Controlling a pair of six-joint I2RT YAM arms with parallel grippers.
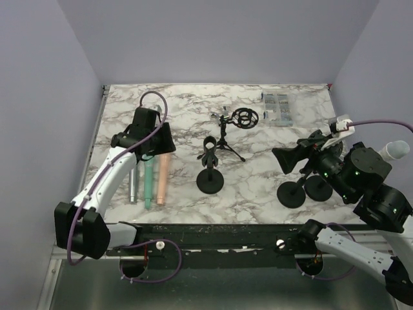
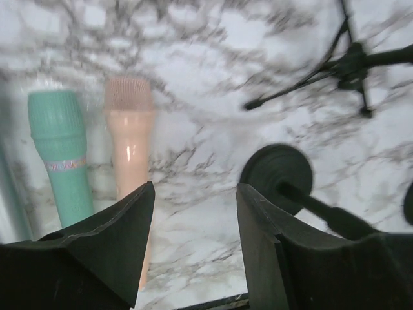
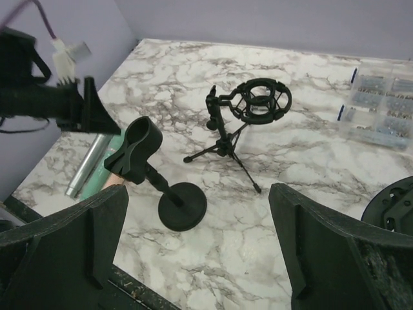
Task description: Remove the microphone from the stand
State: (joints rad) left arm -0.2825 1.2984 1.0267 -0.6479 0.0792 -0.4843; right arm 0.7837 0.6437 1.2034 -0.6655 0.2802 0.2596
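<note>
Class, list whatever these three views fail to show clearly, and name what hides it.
- Top view: the left gripper covers the far ends of the three microphones.
- Left wrist view: blurred; the green microphone label is unreadable; the fingers hide the peach microphone lower down.
- Top view: the right arm hides the tops of two round-based stands.
- Clear box: contents too small.

A white, grey-veined marble surface (image 1: 181, 103) sat evenly lit, with plain lavender walls (image 1: 213, 39) rising behind it and along both its sides.
</note>
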